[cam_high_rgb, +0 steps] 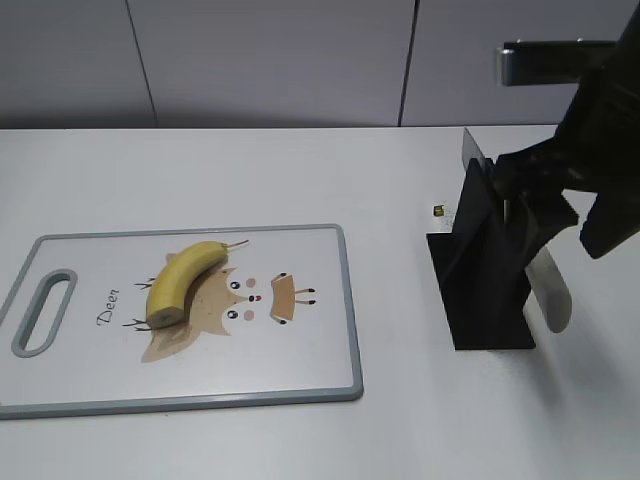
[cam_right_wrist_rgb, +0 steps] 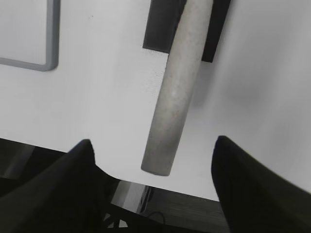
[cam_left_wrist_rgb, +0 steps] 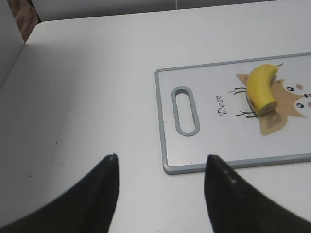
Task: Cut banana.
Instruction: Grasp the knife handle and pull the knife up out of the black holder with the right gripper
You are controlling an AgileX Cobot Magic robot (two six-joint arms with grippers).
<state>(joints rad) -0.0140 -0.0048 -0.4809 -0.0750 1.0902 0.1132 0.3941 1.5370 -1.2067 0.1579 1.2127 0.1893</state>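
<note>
The banana (cam_high_rgb: 186, 281) lies uncut on the left part of the cutting board (cam_high_rgb: 330, 330), over the deer print. The knife (cam_right_wrist_rgb: 175, 92) rests in the black knife stand (cam_high_rgb: 480, 270), well apart to the right. The right gripper (cam_right_wrist_rgb: 153, 155) straddles the knife handle with its fingers spread, not yet closed on it. The left gripper (cam_left_wrist_rgb: 160, 167) hangs released and empty near the board's handle end. Grasping the knife, carrying it over and cutting all remain.

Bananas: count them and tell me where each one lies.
1. The banana lies on the cutting board, over the deer print, cut end toward the camera in the exterior view. No separate slice is visible.
</note>
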